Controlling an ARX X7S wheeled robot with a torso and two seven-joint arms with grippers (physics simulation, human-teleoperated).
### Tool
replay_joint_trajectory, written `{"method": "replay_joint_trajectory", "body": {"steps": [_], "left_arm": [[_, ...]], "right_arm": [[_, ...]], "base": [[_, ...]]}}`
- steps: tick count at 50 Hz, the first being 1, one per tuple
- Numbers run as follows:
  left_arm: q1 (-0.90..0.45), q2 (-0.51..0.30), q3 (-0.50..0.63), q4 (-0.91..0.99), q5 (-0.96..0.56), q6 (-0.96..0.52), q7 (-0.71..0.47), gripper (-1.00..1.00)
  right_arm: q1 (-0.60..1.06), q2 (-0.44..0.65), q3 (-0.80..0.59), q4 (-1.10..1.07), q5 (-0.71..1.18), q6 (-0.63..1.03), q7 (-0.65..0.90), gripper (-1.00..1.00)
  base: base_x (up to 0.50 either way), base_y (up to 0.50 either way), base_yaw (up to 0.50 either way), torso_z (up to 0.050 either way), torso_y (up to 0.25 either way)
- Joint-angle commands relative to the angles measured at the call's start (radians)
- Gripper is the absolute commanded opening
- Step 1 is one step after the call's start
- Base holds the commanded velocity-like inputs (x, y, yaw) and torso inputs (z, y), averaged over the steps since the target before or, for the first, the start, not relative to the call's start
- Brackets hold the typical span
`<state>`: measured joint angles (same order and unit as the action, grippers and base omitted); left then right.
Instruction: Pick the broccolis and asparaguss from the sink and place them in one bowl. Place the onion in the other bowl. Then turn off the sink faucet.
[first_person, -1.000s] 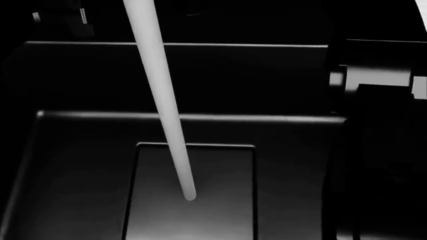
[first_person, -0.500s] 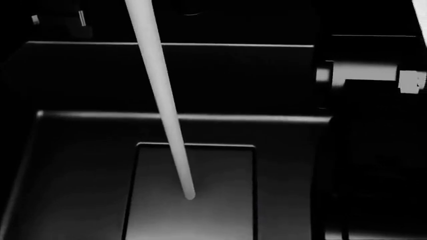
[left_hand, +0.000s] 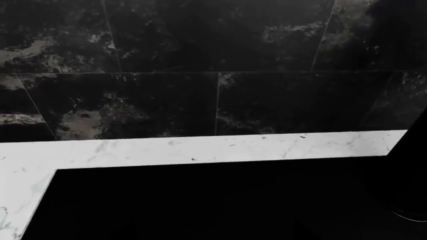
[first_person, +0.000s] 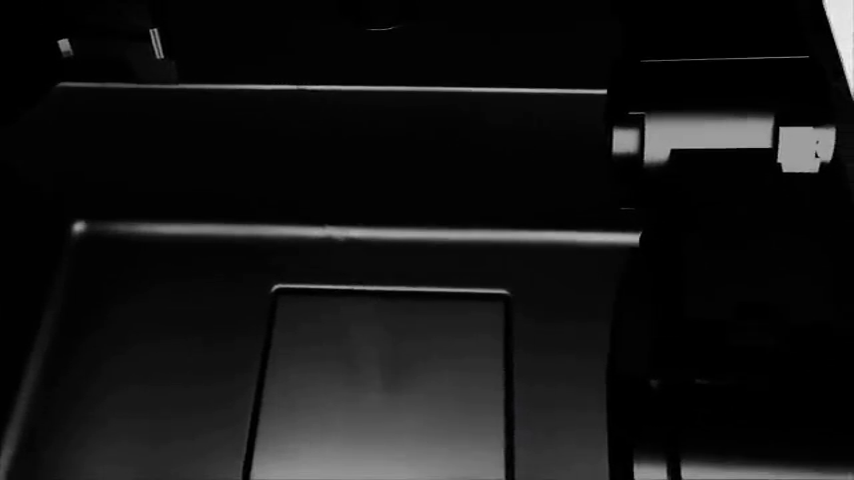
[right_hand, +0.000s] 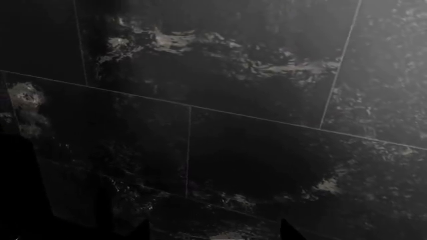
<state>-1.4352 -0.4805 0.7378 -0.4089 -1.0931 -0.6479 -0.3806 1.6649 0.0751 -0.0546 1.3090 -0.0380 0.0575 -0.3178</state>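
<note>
Sink (first_person: 160, 300) fills head view, recessed floor panel (first_person: 380, 385) at 6 o'clock. Right arm (first_person: 727, 280) at 3 o'clock. Left tool's state: cannot tell. White marble surface (left_hand: 200, 150) borders dark tiles (left_hand: 220, 50).

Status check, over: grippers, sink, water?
Grippers: right fingertips visible, apart; left state unknown. Sink bare, no vegetables, no water stream showing. Right arm blocks the basin's right side.

The right arm (first_person: 727, 300) is a wide, matte black column, almost lost in the dark. Near its upper part there is a light grey cylindrical band (first_person: 701, 135), and beside this band a small pale square block (first_person: 801, 148) stands out.
</note>
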Motion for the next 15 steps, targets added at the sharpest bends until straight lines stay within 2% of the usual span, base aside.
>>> {"method": "replay_joint_trajectory", "body": {"steps": [1, 15], "left_arm": [[0.0, -0.002, -0.002, 0.001, -0.002, -0.001, -0.001, 1.0], [0.006, 0.004, 0.001, 0.017, -0.01, -0.011, -0.009, 1.0]], "right_arm": [[0.008, -0.046, -0.004, 0.0, 0.041, 0.009, -0.046, 1.0], [-0.021, 0.017, -0.005, 0.0, 0.036, 0.016, 0.015, 1.0]], "base": [[0.01, 0.0, 0.01, 0.0, 0.0], [0.0, 0.0, 0.0, 0.0, 0.0]]}}
